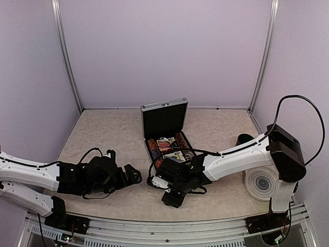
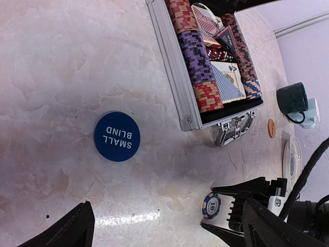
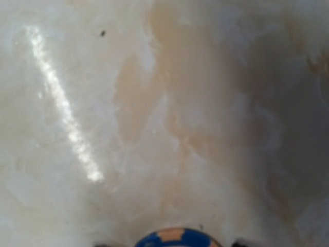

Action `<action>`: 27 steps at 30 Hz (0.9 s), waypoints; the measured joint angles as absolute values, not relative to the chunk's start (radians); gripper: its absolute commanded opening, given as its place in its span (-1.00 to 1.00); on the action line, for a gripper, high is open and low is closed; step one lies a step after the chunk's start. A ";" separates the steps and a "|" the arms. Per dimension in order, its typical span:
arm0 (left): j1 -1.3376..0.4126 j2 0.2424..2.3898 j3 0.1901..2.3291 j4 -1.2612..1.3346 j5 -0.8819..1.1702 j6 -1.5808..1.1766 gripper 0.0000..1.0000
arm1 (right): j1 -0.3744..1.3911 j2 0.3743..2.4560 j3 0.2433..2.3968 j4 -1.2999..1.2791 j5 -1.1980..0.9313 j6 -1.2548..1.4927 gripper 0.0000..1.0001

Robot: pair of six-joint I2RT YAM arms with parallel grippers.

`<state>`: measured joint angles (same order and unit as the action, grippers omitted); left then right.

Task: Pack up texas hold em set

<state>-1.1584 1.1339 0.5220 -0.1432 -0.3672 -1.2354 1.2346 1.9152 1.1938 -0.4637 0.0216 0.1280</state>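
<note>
The silver case (image 1: 145, 135) stands open at the table's middle, its lid upright. In the left wrist view the case (image 2: 172, 62) holds rows of chips (image 2: 198, 56) and card decks (image 2: 229, 77). A blue round "SMALL BLIND" button (image 2: 117, 136) lies flat on the table left of the case. My left gripper (image 2: 169, 237) is open and empty, low over the table just short of the button. My right gripper (image 2: 229, 210) is in front of the case, closing around a blue "10" chip (image 2: 211, 205) at table level. The chip's rim (image 3: 177, 237) shows in the right wrist view.
A dark mug (image 2: 292, 98) stands right of the case, with a pale one (image 2: 312, 110) beside it. A round grey ringed coaster (image 1: 262, 181) lies at the far right. A small orange disc (image 2: 271, 128) lies near the case's latches (image 2: 234, 128).
</note>
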 measured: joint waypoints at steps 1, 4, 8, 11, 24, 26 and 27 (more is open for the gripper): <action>-1.158 1.133 0.522 -0.143 -0.369 -1.235 0.98 | 1.235 1.916 1.195 -0.464 0.022 0.128 -0.05; -1.158 1.132 0.522 -0.144 -0.372 -1.236 0.98 | 1.235 1.918 1.199 -0.466 0.022 0.126 -0.18; -1.158 1.129 0.522 -0.147 -0.375 -1.237 0.98 | 1.235 1.919 1.201 -0.468 0.023 0.122 -0.41; -1.158 1.122 0.522 -0.150 -0.375 -1.238 0.98 | 1.235 1.917 1.204 -0.467 0.024 0.120 -0.42; -1.160 1.118 0.522 -0.151 -0.376 -1.249 0.98 | 1.232 1.910 1.213 -0.489 0.026 0.114 0.11; -1.161 1.118 0.522 -0.152 -0.376 -1.250 0.98 | 1.232 1.909 1.217 -0.513 0.024 0.114 0.16; -1.162 1.118 0.522 -0.151 -0.376 -1.250 0.98 | 1.231 1.909 1.219 -0.522 0.022 0.109 0.18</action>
